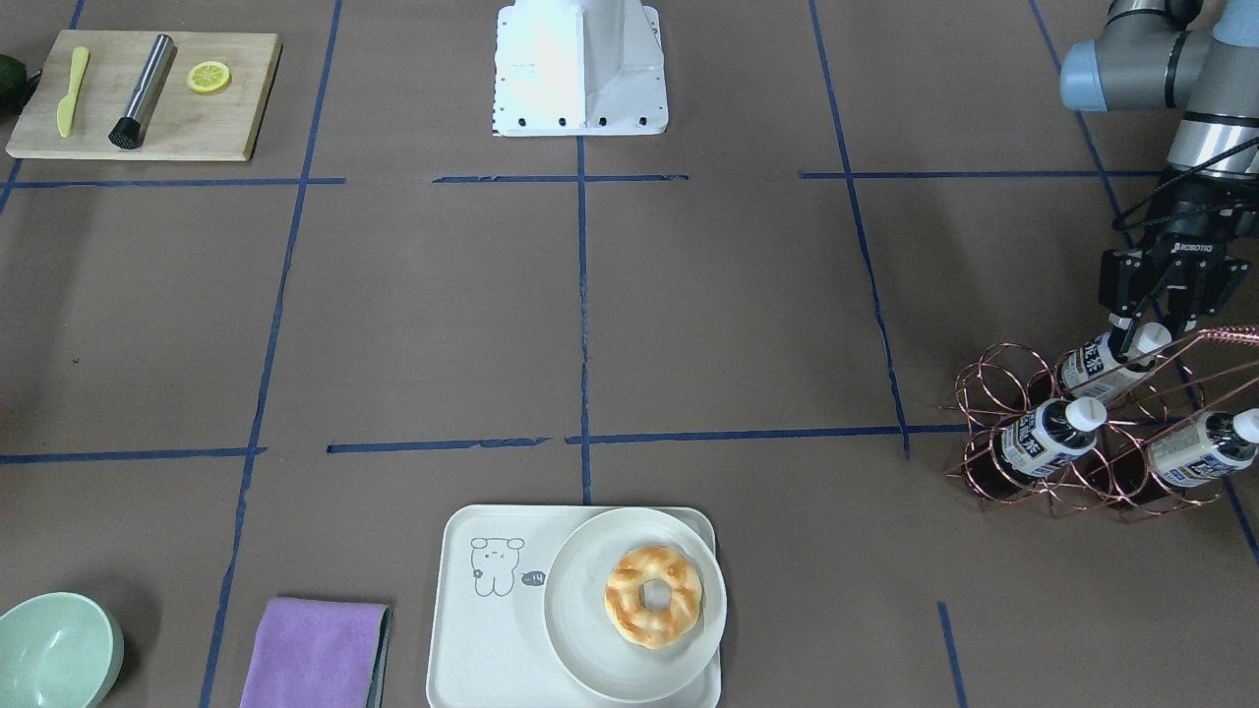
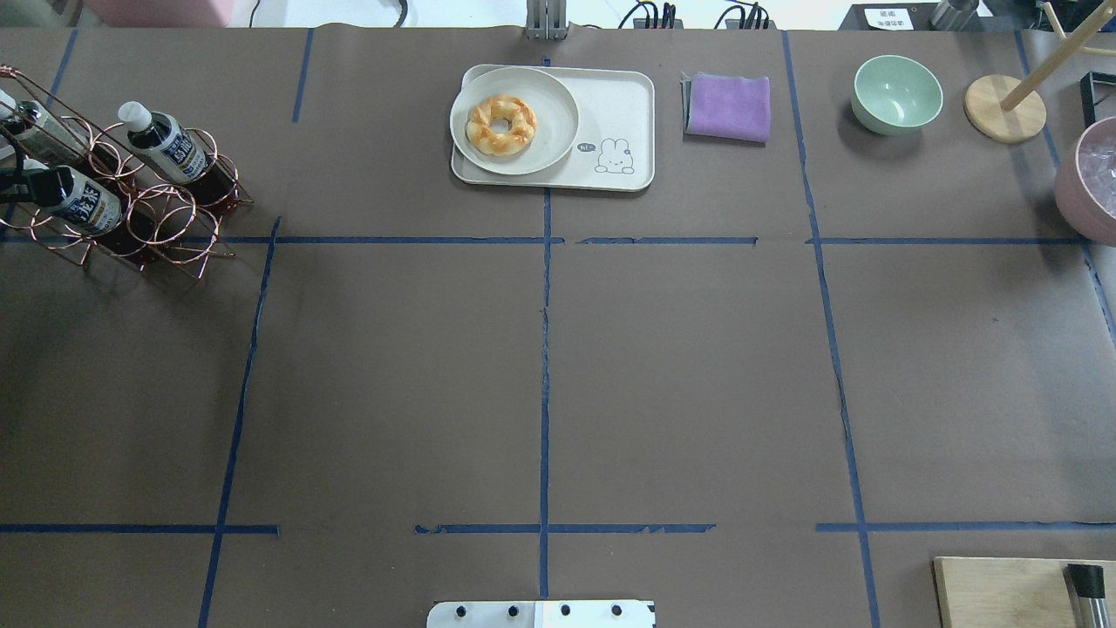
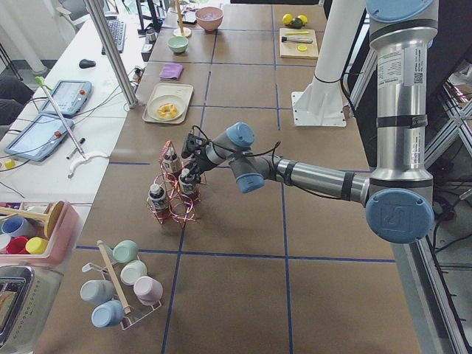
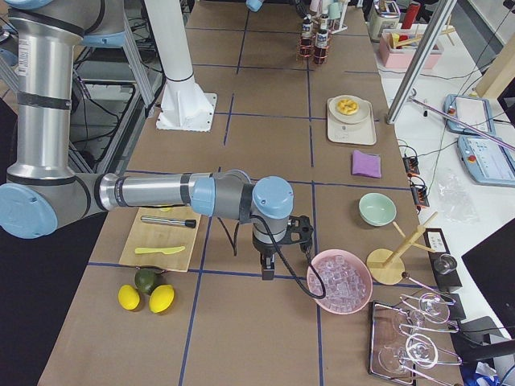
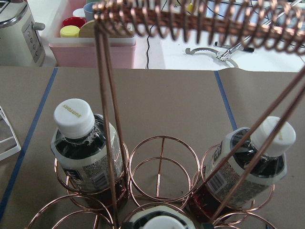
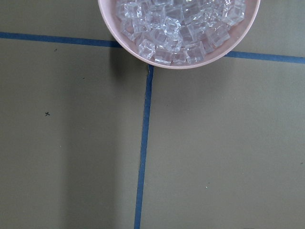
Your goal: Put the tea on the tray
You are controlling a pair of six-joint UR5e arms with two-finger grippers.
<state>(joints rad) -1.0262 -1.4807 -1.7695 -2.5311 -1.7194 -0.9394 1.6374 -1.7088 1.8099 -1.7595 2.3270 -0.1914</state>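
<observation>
Three tea bottles stand upright in a copper wire rack. My left gripper is at the rack, open, with a finger on either side of the white cap of the tea bottle nearest the robot. That bottle also shows in the overhead view, and its cap sits at the bottom edge of the left wrist view. The other two bottles stand untouched. The off-white tray with the bear drawing is at the table's far middle. My right gripper hangs beside a pink bowl; I cannot tell whether it is open.
A round plate with a doughnut fills half the tray. A purple cloth and a green bowl lie beside it. The pink bowl of ice is by the right gripper. A wooden cutting board sits at the robot's right.
</observation>
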